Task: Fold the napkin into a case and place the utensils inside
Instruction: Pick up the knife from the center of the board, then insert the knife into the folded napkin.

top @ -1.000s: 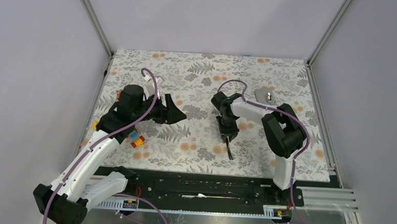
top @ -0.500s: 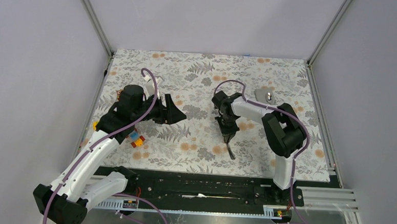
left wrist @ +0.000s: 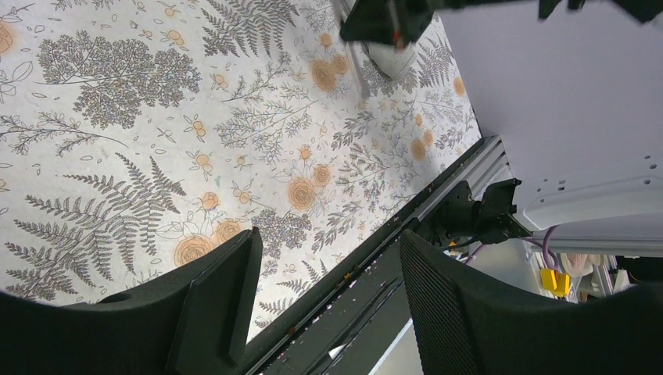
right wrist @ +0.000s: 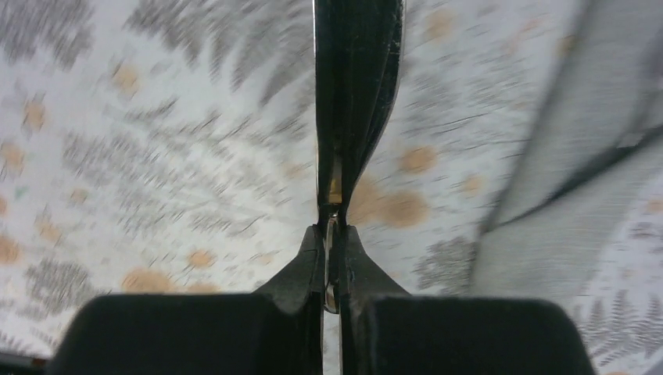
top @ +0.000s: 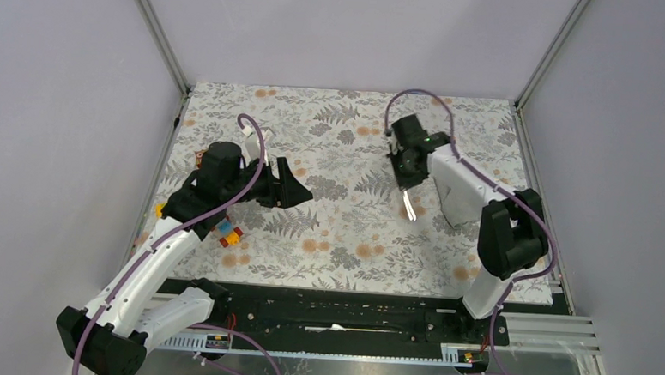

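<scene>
The right gripper point(top: 406, 181) was squeezed tight on a shiny utensil point(top: 410, 207). The utensil stuck out past its tips, over the flowery tablecloth point(top: 327, 230). The left gripper point(top: 293, 185) was spread apart, holding nothing.

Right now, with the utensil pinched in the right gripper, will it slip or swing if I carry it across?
Probably stiff: the utensil sticks out from the right gripper without drooping. It looks shiny and smooth, so it may slide. Pinched near one end only, it could pivot.
</scene>
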Robot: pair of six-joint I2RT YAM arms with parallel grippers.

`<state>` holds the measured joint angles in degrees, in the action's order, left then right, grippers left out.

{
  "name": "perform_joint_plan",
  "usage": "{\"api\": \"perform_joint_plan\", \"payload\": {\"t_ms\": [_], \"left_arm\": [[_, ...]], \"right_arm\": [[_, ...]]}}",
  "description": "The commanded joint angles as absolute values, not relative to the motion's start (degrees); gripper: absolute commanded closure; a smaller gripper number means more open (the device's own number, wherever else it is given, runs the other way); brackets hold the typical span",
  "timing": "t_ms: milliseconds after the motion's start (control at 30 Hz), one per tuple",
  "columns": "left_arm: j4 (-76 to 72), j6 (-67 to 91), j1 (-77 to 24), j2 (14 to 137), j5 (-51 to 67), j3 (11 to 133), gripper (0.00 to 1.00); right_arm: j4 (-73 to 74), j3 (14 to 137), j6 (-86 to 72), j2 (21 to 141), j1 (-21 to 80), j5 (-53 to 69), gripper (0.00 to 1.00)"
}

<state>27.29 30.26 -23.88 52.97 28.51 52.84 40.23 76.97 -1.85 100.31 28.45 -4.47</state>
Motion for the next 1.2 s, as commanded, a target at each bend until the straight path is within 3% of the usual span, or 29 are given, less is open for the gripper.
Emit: {"api": "perform_joint_plan", "payload": {"t_ms": [0,267,433,1167], "left_arm": [[24.69,30.13,-23.47,52.87,29.72,53.09,0.3],[25.56,29.69,-23.46,52.69,29.63,53.62,0.3],[25.17,29.27,-23.39,53.61,29.7,53.09,0.3],[24.86,29.26,-23.16,53.79,31.26,53.26,0.3]], "right_arm": [[36.76,84.65,4.4,101.0,20.55,-8.38,1.0],[35.98,97.77,9.25,112.95,8.91,2.48,1.0],[40.04,104.6,12.17,119.76,7.32,0.42,1.0],[36.9,89.37,14.88,112.22,4.55,0.32,1.0]]}}
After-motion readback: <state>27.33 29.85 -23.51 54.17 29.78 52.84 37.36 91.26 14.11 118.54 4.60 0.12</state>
